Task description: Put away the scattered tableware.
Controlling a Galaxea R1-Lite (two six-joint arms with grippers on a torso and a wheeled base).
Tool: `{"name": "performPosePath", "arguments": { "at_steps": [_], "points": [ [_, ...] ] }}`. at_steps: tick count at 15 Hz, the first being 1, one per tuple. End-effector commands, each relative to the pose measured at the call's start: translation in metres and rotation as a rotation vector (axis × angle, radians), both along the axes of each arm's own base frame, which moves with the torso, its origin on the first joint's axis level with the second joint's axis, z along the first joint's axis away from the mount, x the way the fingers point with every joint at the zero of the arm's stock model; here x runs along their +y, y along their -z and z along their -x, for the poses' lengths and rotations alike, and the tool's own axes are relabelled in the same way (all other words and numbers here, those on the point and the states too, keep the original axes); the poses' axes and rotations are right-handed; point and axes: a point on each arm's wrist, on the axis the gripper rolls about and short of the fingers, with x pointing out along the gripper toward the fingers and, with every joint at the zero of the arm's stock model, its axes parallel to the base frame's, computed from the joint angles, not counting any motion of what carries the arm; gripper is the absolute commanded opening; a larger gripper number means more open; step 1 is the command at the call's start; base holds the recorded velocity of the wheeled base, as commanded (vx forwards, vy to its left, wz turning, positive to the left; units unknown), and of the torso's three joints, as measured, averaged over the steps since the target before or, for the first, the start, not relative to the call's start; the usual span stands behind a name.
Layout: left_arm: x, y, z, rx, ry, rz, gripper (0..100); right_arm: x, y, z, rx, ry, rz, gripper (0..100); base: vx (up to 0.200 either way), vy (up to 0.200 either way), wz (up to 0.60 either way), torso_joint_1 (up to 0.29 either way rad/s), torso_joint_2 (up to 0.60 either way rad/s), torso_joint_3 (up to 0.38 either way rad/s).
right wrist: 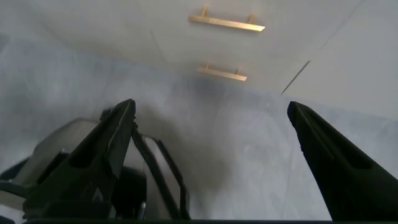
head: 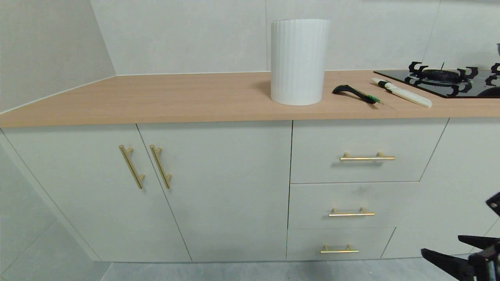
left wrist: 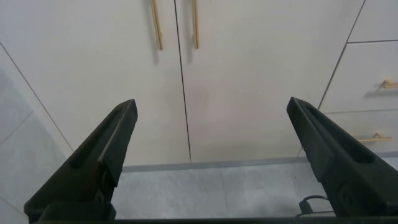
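Note:
On the wooden countertop (head: 156, 97) stands a tall white ribbed holder (head: 299, 62). Right of it lie a black-handled utensil with a green tip (head: 354, 93) and a white knife with a black band near one end. My right gripper (head: 449, 249) hangs low at the bottom right, near the floor and far below the counter, open and holding nothing. The right wrist view has that gripper (right wrist: 210, 107) open over grey floor. My left gripper (left wrist: 211, 106) is open and empty too, facing the lower cabinet doors.
A black gas hob (head: 445, 80) sits at the counter's right end. Below are two cabinet doors with gold handles (head: 132, 167) and three drawers (head: 367, 157). Grey floor (left wrist: 211, 186) lies in front of the cabinets.

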Motion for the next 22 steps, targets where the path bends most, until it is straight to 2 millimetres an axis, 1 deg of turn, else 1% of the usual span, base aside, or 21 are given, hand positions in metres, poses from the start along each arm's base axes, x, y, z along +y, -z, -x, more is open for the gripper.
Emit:
{"name": "performPosePath", "arguments": {
  "at_steps": [1, 4, 6, 9, 10, 11, 12, 13, 14, 18, 22],
  "points": [
    [0.0, 0.0, 0.0, 0.0, 0.0, 0.0, 100, 0.012, 0.044, -0.049, 0.215, -0.015, 0.043, 100, 0.0, 0.0, 0.0, 0.0, 0.0, 0.0],
    [0.0, 0.0, 0.0, 0.0, 0.0, 0.0, 100, 0.012, 0.061, -0.069, 0.24, 0.005, 0.048, 100, 0.0, 0.0, 0.0, 0.0, 0.0, 0.0],
    [0.0, 0.0, 0.0, 0.0, 0.0, 0.0, 100, 0.014, 0.063, -0.077, 0.21, 0.005, 0.039, 100, 0.0, 0.0, 0.0, 0.0, 0.0, 0.0],
    [0.0, 0.0, 0.0, 0.0, 0.0, 0.0, 100, 0.022, 0.078, -0.122, 0.169, 0.008, 0.034, 100, 0.0, 0.0, 0.0, 0.0, 0.0, 0.0],
    [0.0, 0.0, 0.0, 0.0, -0.002, 0.0, 100, 0.024, 0.089, -0.133, 0.169, 0.01, 0.036, 100, 0.0, 0.0, 0.0, 0.0, 0.0, 0.0],
    [0.0, 0.0, 0.0, 0.0, 0.0, 0.0, 100, 0.026, 0.097, -0.14, 0.147, 0.019, 0.037, 100, 0.0, 0.0, 0.0, 0.0, 0.0, 0.0],
    [0.0, 0.0, 0.0, 0.0, 0.0, 0.0, 100, 0.028, 0.108, -0.144, 0.134, 0.03, 0.048, 100, 0.0, 0.0, 0.0, 0.0, 0.0, 0.0],
    [0.0, 0.0, 0.0, 0.0, 0.0, 0.0, 100, 0.029, 0.113, -0.147, 0.12, 0.042, 0.054, 100, 0.0, 0.0, 0.0, 0.0, 0.0, 0.0],
    [0.0, 0.0, 0.0, 0.0, 0.0, 0.0, 100, 0.03, 0.124, -0.155, 0.063, 0.073, 0.066, 100, 0.0, 0.0, 0.0, 0.0, 0.0, 0.0],
    [0.0, 0.0, 0.0, 0.0, 0.0, 0.0, 100, 0.037, 0.165, -0.169, 0.003, 0.146, 0.077, 100, 0.0, 0.0, 0.0, 0.0, 0.0, 0.0],
    [0.0, 0.0, 0.0, 0.0, 0.0, 0.0, 100, 0.038, 0.186, -0.182, -0.102, 0.226, 0.077, 100, 0.0, 0.0, 0.0, 0.0, 0.0, 0.0]
  ]
}}
